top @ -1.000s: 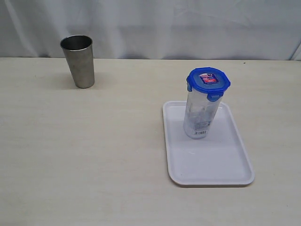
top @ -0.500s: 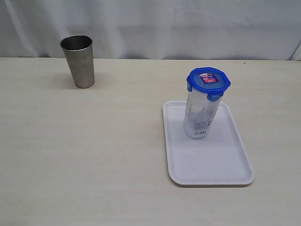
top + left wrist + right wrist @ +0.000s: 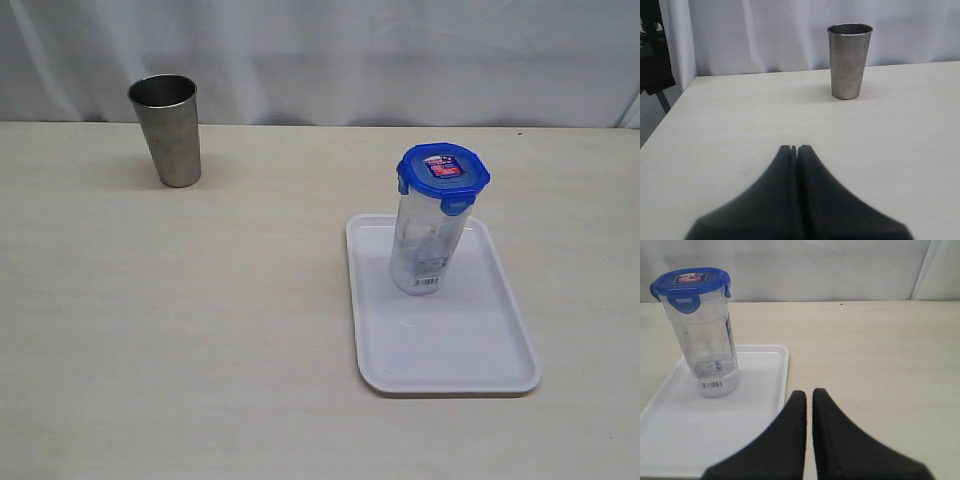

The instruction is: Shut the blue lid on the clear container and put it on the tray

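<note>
Nothing's moved in the last second, job looks done.
Small blue snap-flap lid [image 3: 443, 169] sits on the tall clear plastic canister [image 3: 422, 245], upright at the 12 o'clock end of the flat white plastic tray [image 3: 450, 350]. Left claw [image 3: 794, 149] and right claw [image 3: 809, 394] are pinched together, empty. Risk: a stray arm bump would tip that tall canister.

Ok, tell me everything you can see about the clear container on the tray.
The clear container is a tall, narrow canister of see-through plastic with rounded corners and a barcode label near its base. It stands upright on the far half of the white tray, closed by the blue lid, whose visible flaps are folded down. Only tray and lid touch it.
</note>
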